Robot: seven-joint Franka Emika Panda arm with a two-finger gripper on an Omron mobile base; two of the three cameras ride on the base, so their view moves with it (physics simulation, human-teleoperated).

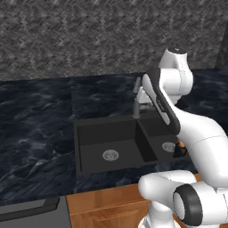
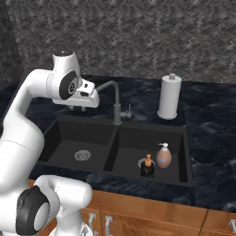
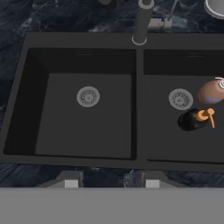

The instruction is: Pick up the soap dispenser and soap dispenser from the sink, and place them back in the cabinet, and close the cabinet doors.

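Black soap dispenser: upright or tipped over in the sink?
Upright: the black soap dispenser stands on the right basin floor of the sink, tan pump on top.

Tool (image 3: 112, 181) aimed downward, fingers slightly apart

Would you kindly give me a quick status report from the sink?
Claw open, empty, above the sink. Black soap dispenser and peach soap dispenser upright in right basin, beside the drain. Faucet arches nearby.

A dark marbled tabletop (image 2: 212, 120) runs beneath a grey woven-patterned wall (image 2: 138, 37). A white paper-towel roll (image 2: 169, 97) stands on the tabletop close to that wall. Below the tabletop's front edge are brown wooden drawer fronts (image 2: 138, 214) with small handles.
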